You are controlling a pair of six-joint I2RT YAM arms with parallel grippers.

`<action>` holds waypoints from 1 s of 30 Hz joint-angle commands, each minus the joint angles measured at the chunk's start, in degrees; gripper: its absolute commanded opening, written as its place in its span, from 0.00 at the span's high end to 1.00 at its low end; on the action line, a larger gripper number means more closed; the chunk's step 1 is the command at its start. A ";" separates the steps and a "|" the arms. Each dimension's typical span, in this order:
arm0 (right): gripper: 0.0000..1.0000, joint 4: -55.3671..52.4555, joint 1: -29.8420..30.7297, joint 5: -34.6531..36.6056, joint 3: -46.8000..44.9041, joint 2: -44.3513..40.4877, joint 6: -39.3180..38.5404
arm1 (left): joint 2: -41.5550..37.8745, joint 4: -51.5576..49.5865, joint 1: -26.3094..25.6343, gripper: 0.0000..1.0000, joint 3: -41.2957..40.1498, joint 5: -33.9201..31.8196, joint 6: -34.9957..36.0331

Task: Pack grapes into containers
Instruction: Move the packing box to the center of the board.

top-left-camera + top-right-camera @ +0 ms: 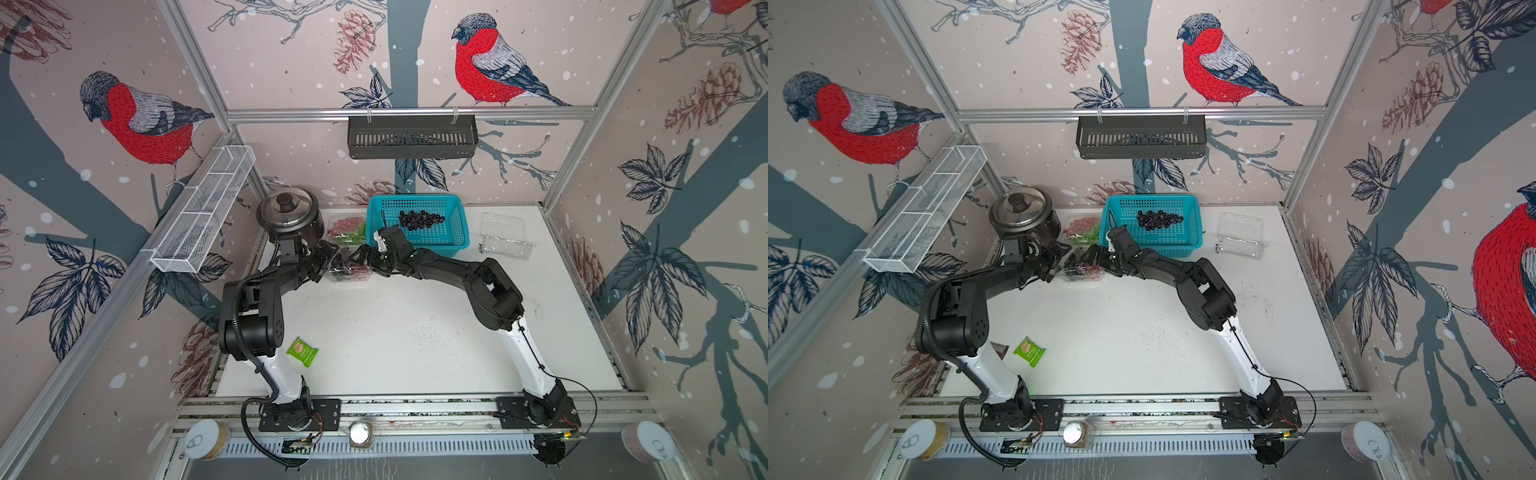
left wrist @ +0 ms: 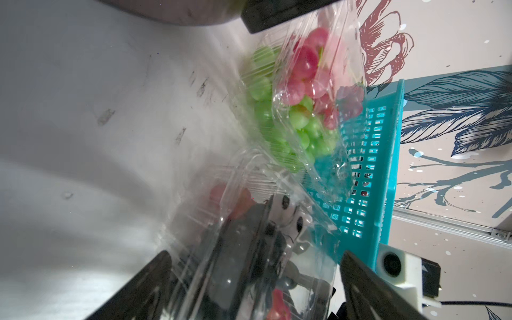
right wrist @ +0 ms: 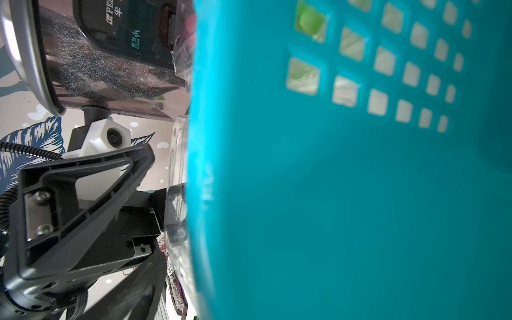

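Both arms reach far-left across the counter [image 1: 415, 332], elbows bent, meeting at a container [image 1: 351, 275] of grapes [image 1: 340, 262]. The left claw [image 1: 332, 261] straddles it, spread wide; the right claw [image 1: 362, 258] gapes too.

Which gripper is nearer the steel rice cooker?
Left. The left gripper sits just in front of the rice cooker; the right gripper lies farther off, beyond the clamshell between them, by the front corner of the teal basket.

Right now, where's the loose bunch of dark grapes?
In both top views the dark grape bunch lies inside the teal basket at the back middle of the table, near the basket's far wall; an empty container lies to the basket's right.
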 commanded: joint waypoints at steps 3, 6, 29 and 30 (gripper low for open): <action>0.00 -0.72 -0.22 -1.63 0.84 1.27 1.79 | 0.75 1.47 0.17 0.07 1.48 1.71 -0.93; 0.00 -0.67 -0.39 -1.46 0.80 1.22 1.79 | 1.21 1.67 0.33 0.06 1.95 1.76 -1.01; 0.00 1.63 -0.87 -1.30 -4.28 -2.39 1.77 | -0.24 -0.29 0.36 0.04 0.33 1.10 0.20; 0.00 1.74 -0.99 -1.40 -4.51 -2.51 1.72 | -0.37 -0.62 0.35 0.03 0.34 0.86 0.31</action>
